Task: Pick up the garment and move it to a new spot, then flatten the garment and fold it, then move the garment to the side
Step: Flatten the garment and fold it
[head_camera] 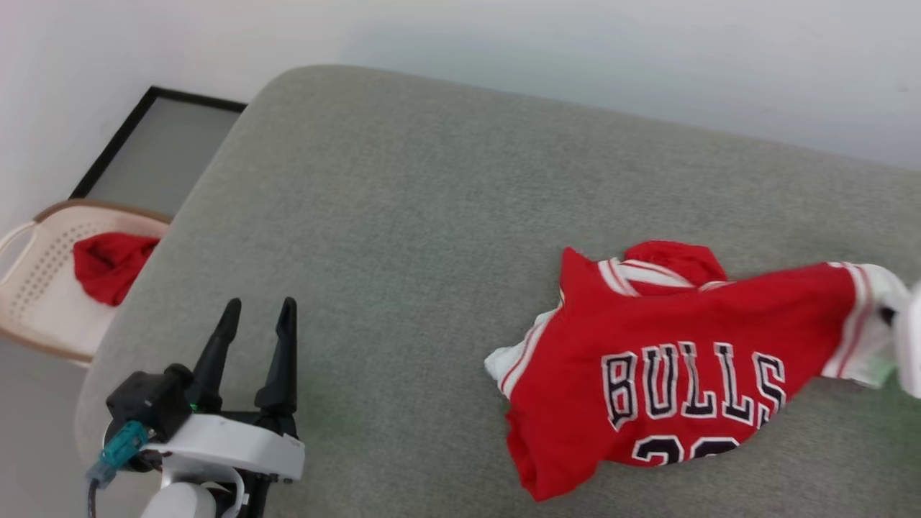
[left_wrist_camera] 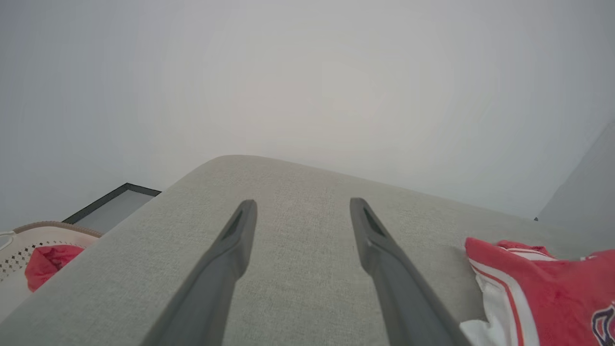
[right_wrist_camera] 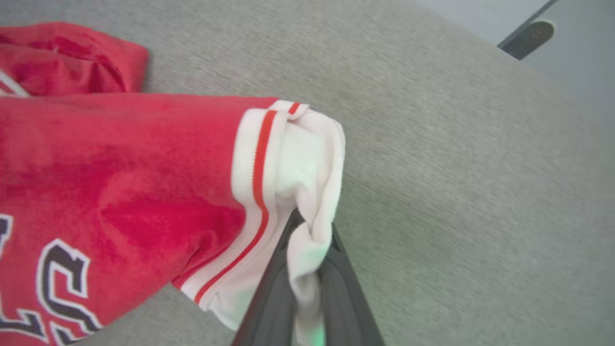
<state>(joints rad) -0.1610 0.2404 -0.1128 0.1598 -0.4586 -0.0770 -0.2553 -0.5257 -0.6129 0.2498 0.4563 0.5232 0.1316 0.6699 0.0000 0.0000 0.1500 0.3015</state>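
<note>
Currently looking at a grey padded surface (head_camera: 403, 216) running diagonally across the head view, with a pale wall (head_camera: 575, 43) sitting behind it. A black-framed panel (head_camera: 155, 144) is showing at upper left. Below it a perforated cream basket (head_camera: 29, 288) is holding a red cloth (head_camera: 108, 266), and the frame edge is cutting the basket off.

On the surface at centre right, the garment (head_camera: 669, 360) is lying crumpled, its number under BULLS folding partly out of sight. The right pincer (right_wrist_camera: 311, 230) is clenching the white sleeve (right_wrist_camera: 298, 158), cloth burying its fingertips. The left pincer (head_camera: 260, 306) is hovering released at lower left, well apart from the garment. A dark object (right_wrist_camera: 528, 33) at upper right of the right wrist view is blurring too much to identify.
</note>
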